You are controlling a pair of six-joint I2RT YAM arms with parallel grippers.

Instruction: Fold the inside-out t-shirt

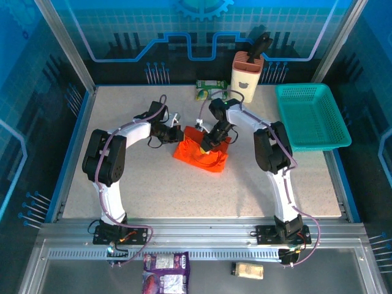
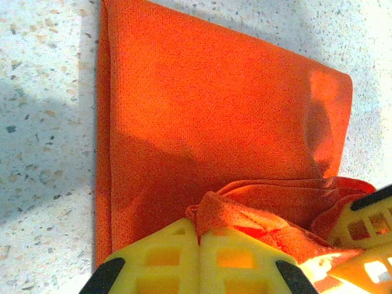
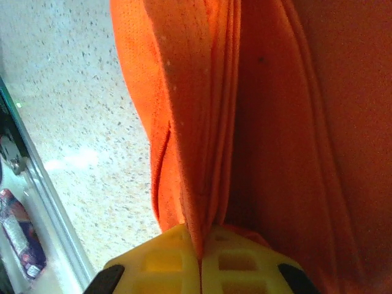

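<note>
On the speckled worktop (image 1: 122, 196), the left gripper (image 2: 197, 239) pinches a bunched edge of the thin, limp orange t-shirt (image 1: 199, 156) lying at its middle, while the right gripper (image 3: 201, 245) is clamped tight on a layered fold, and hems look like the surest holds.

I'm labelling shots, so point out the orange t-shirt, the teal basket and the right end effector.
t-shirt (image 1: 199, 154), top external view, middle of the cloth.
teal basket (image 1: 309, 119), top external view, bare mesh floor.
right end effector (image 3: 201, 245), right wrist view, between shut fingertips.

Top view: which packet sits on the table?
The green packet, beside the cream holder; the purple packet and tan packet lie behind the arm bases.
</note>
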